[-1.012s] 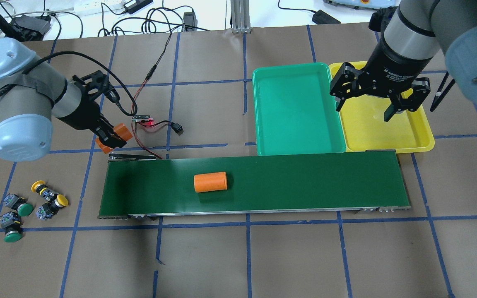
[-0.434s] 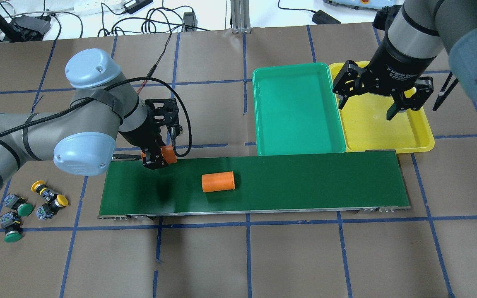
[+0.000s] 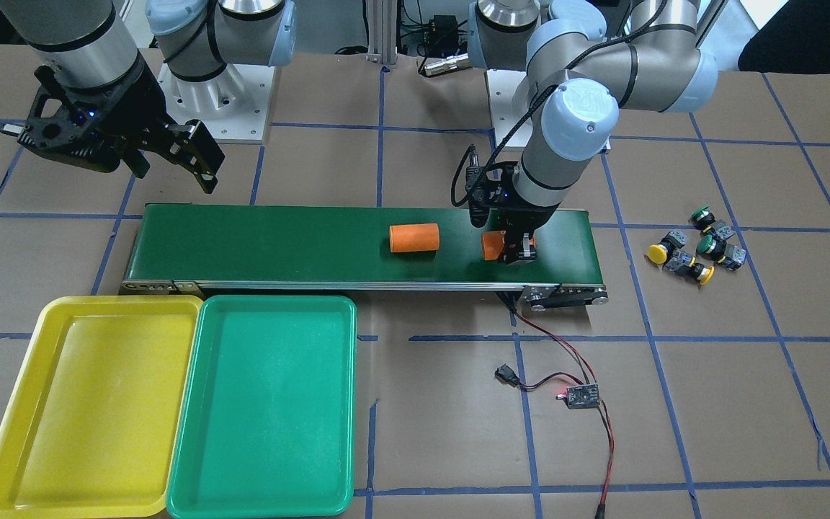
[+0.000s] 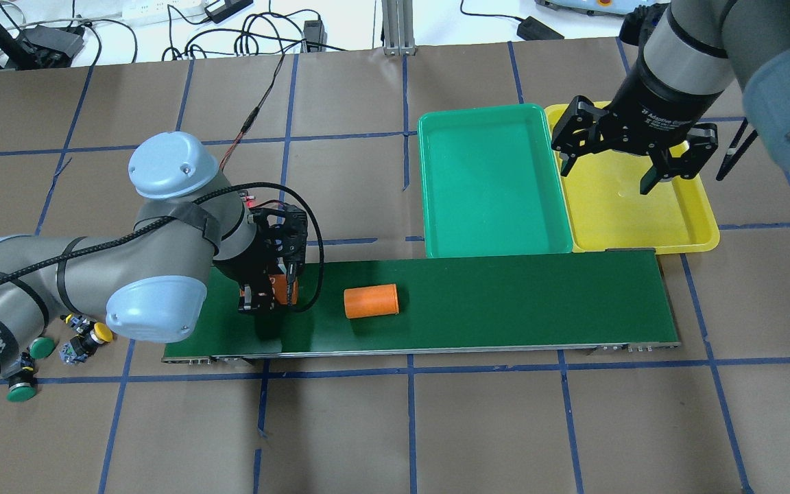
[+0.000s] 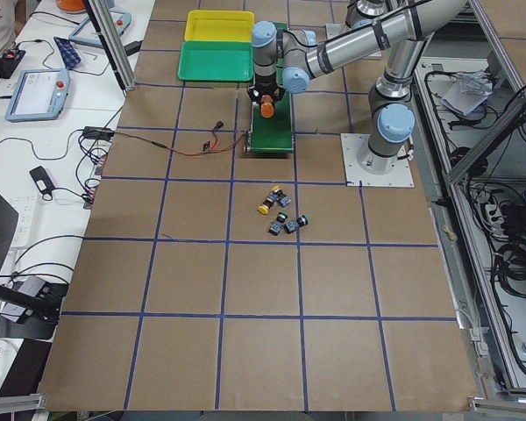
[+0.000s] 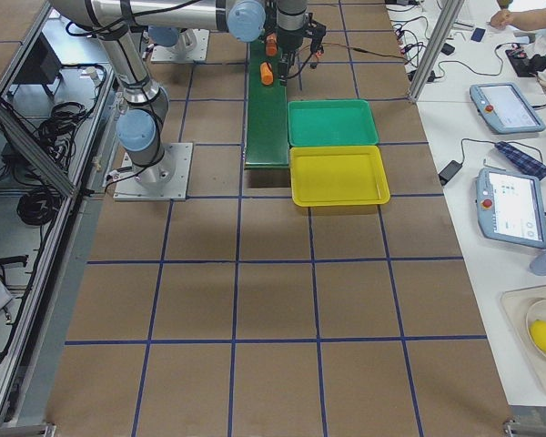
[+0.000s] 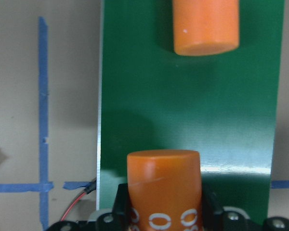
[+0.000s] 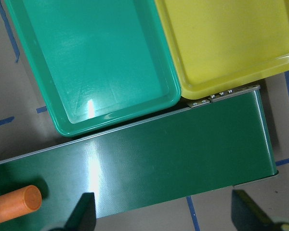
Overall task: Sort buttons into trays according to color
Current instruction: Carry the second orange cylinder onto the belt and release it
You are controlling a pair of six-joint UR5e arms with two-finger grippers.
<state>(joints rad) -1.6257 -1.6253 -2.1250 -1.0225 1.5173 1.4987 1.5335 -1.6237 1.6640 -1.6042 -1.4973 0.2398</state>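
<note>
Several buttons (image 3: 692, 245) with yellow and green caps lie in a cluster on the table past the belt's left end. In the overhead view my left arm covers part of the buttons (image 4: 79, 343). My left gripper (image 4: 268, 296) is over the left end of the conveyor belt (image 4: 505, 302), shut on an orange cylinder (image 7: 164, 187) with white digits. My right gripper (image 4: 606, 180) hangs open and empty above the right part of the belt. The green tray (image 4: 491, 171) beside it holds nothing.
A second orange cylinder (image 4: 370, 302) lies on its side on the belt, right of my left gripper. A small circuit board with red and black wires (image 3: 579, 396) lies on the table near the belt's left end. Both trays touch the belt's far edge.
My left arm has swung right with the orange cylinder, from the table onto the belt's left end. The loose cylinder has drifted right along the belt. My right gripper has shifted slightly.
</note>
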